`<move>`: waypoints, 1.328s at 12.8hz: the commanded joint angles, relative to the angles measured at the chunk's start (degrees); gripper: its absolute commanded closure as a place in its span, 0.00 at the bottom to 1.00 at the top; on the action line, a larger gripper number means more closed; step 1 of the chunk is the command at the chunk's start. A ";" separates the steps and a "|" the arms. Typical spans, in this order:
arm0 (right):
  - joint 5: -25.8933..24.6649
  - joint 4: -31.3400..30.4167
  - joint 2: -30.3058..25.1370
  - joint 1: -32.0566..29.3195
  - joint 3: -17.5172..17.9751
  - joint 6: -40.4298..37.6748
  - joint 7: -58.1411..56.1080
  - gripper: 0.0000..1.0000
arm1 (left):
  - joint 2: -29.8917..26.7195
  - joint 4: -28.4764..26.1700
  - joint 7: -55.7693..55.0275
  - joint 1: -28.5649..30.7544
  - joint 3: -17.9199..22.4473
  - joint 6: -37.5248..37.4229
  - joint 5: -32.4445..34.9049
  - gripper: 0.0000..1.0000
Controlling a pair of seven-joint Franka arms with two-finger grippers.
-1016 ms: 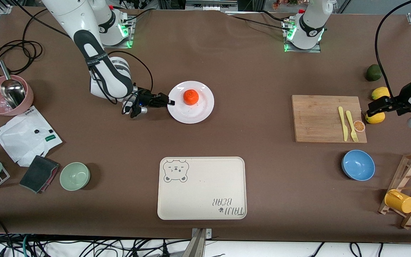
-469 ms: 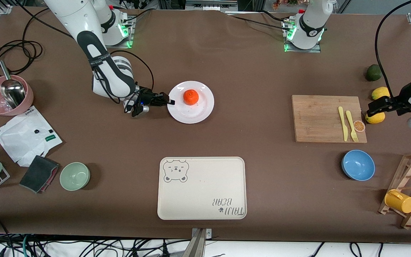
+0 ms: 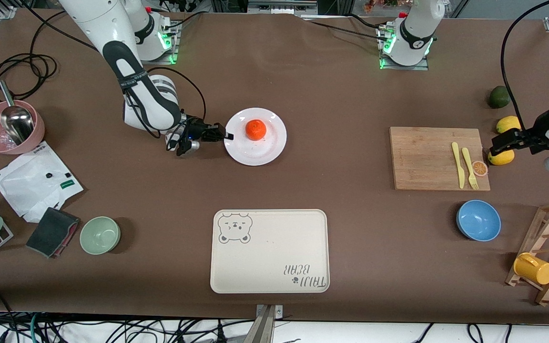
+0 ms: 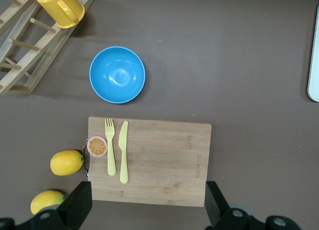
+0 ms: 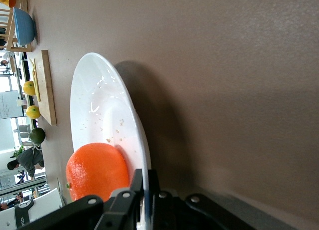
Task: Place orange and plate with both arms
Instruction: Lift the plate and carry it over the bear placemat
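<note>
Now the right gripper (image 3: 227,136) pinches the rim of the round glossy white plate (image 3: 262,148), its jaws clamped thin on the edge.
On that plate, which lies on the brown surface (image 3: 331,200) toward the right arm's end, sits the small round red-orange orange (image 3: 256,129). Nearer the front camera lies a cream rectangular tray (image 3: 269,250) printed with a bear face and the words "TAIJI BEAR". The left gripper (image 3: 507,141) waits with jaws spread wide over a yellow lemon (image 3: 503,157), just beside the wooden cutting board (image 3: 427,159) that carries a yellow plastic knife (image 3: 457,165) and fork (image 3: 469,168).
</note>
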 commanded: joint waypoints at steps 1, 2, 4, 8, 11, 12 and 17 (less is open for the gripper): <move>1.37 -0.29 -0.07 0.24 0.25 1.30 -1.12 1.00 | 0.65 1.52 1.30 0.28 -0.13 -0.56 -0.57 0.00; 1.37 -0.29 -0.16 0.24 0.16 1.30 -1.03 1.00 | 0.65 1.52 1.30 0.28 -0.13 -0.56 -0.57 0.00; 1.28 0.06 -0.42 0.15 0.16 1.12 -0.68 1.00 | 0.65 1.52 1.30 0.28 -0.13 -0.56 -0.57 0.00; 1.28 5.23 0.28 -0.11 0.16 0.86 4.31 1.00 | 0.65 1.52 1.30 0.28 -0.13 -0.56 -0.57 0.00; 0.84 11.55 2.47 -0.29 -0.01 0.86 9.41 1.00 | 0.65 1.52 1.30 0.28 -0.13 -0.56 -0.57 0.00; 0.75 14.62 4.04 -0.46 -0.01 0.86 10.74 1.00 | 0.65 1.52 1.30 0.28 -0.13 -0.56 -0.57 0.00; -2.74 37.19 17.48 -0.64 -0.01 0.95 19.77 1.00 | 0.65 1.52 1.30 0.28 -0.13 -0.56 -0.57 0.00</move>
